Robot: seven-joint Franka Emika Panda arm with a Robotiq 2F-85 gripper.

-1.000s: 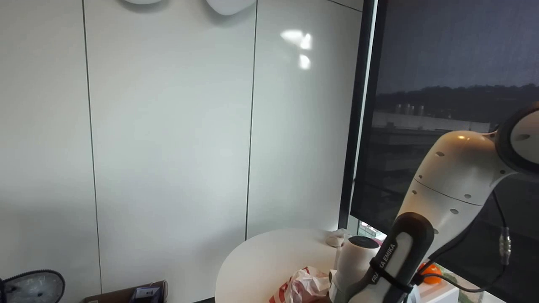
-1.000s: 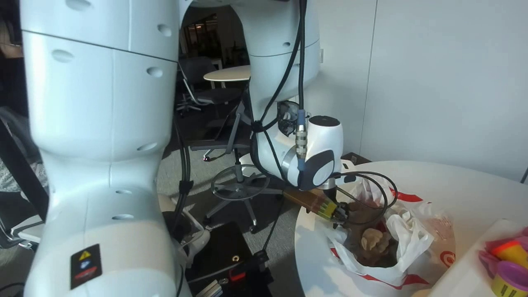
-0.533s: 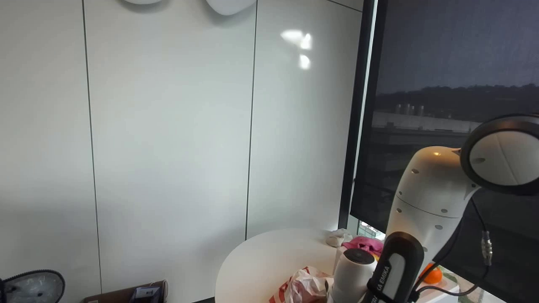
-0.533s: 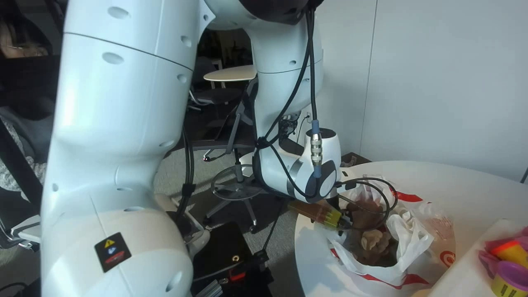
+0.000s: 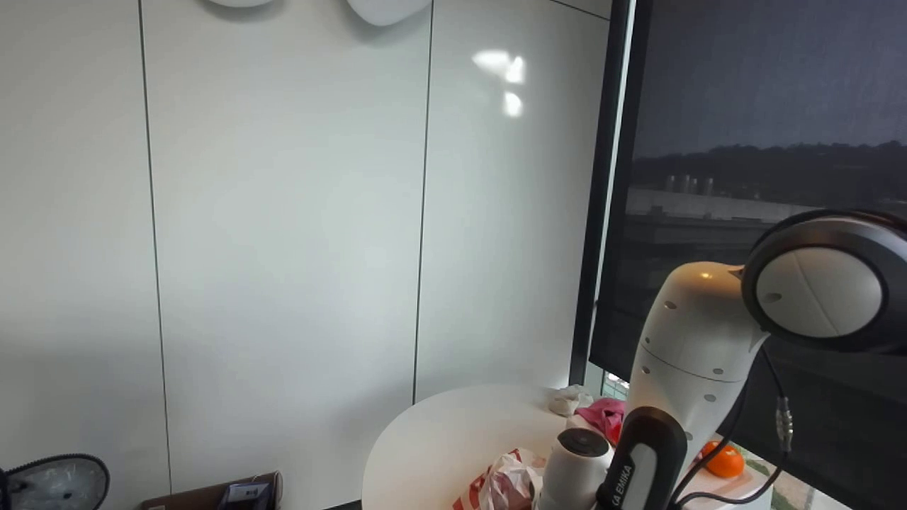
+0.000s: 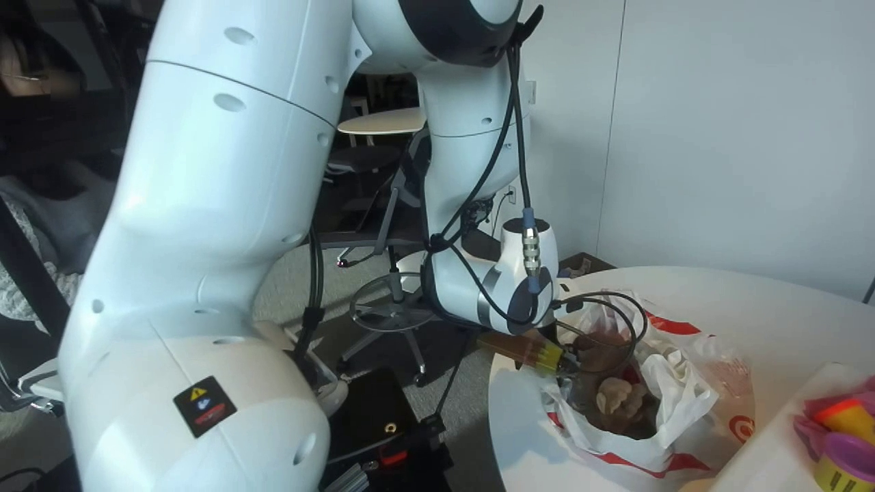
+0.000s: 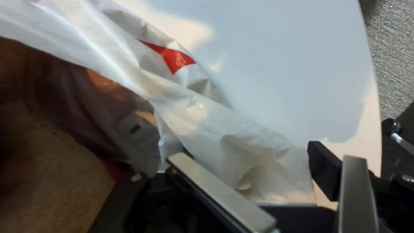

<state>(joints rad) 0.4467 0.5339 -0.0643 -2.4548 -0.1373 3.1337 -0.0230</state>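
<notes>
A white plastic bag with red markings (image 6: 680, 403) stands open-mouthed on the round table. It holds brown material and a crumpled beige piece (image 6: 615, 396). At the bag's near-arm rim is my gripper (image 6: 566, 365), pointing down. In the wrist view my gripper (image 7: 252, 168) is open. The thin bag wall (image 7: 233, 145) runs between its fingers, one pad (image 7: 223, 194) on the bag's inner side and the black fingertip (image 7: 323, 171) close by the wall's outer end. Whether either finger touches the plastic I cannot tell. In an exterior view the bag (image 5: 506, 482) shows partly, the fingers out of frame.
The white table (image 6: 738, 294) ends at a curved edge beneath the gripper, with floor beyond. A white bin (image 6: 765, 437) holds pink items and a purple-lidded tub (image 6: 847, 458). An orange ball (image 5: 724, 460) and a crumpled white item (image 5: 569, 401) lie near the window.
The arm has come lower, and the gripper has sunk to the bag's rim, then slowed. The upper arm has swung forward. The bag's rim has shifted slightly; the bag stays in place.
</notes>
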